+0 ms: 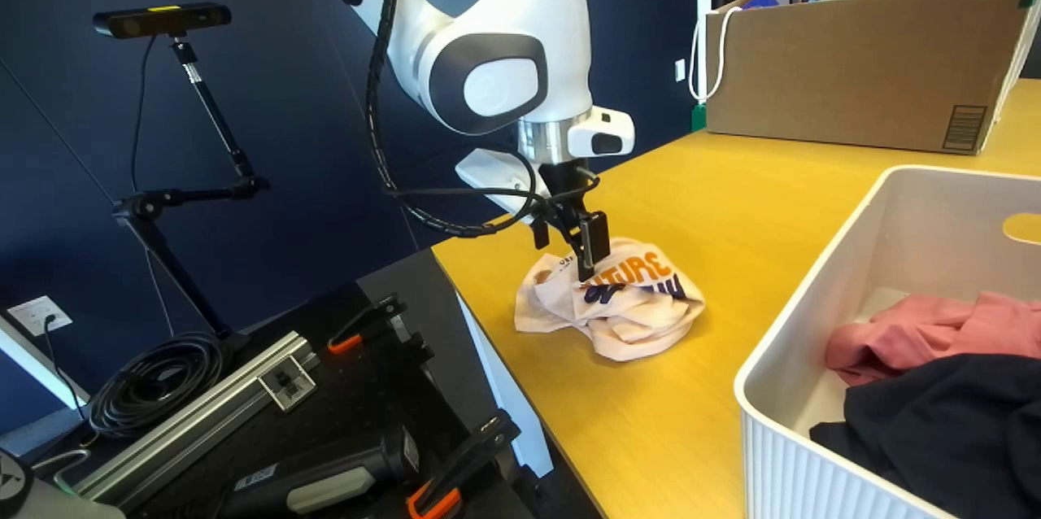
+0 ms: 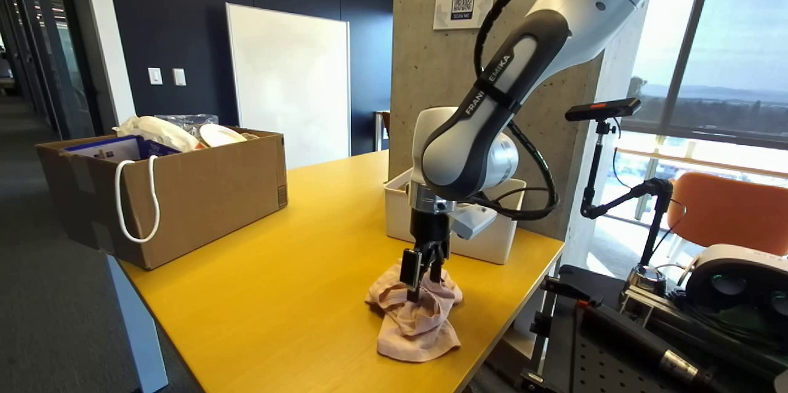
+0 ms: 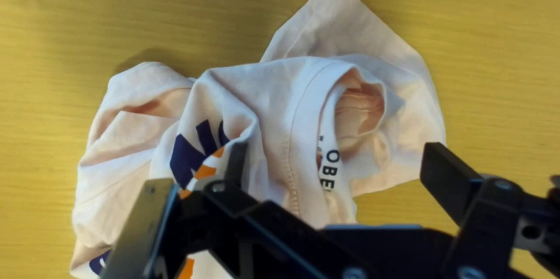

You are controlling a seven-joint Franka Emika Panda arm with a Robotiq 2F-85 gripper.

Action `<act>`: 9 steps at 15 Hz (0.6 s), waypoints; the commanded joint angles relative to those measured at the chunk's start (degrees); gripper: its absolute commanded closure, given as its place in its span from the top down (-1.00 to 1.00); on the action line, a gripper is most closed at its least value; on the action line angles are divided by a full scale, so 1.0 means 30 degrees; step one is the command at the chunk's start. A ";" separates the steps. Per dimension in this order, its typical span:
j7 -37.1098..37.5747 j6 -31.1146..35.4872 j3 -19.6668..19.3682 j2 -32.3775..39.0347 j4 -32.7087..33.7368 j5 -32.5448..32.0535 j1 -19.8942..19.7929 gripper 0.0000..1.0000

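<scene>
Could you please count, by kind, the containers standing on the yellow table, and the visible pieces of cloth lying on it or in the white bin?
Containers: 2 (cardboard box, white bin)
Cloths: 3 (pale pink shirt on the table; darker pink cloth and dark cloth in the bin)
Total: 5

Daylight glares through the window [image 2: 732, 66] at the far right in an exterior view, whitening its lower part. The table [image 2: 289, 282] is bright, the navy wall [image 1: 309, 120] dim; a soft shadow edges the shirt [image 3: 280, 126] in the wrist view.
</scene>
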 commanded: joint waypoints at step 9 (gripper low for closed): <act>0.0950 -0.0257 0.0016 0.1056 0.1833 -0.0670 -0.0154 -0.29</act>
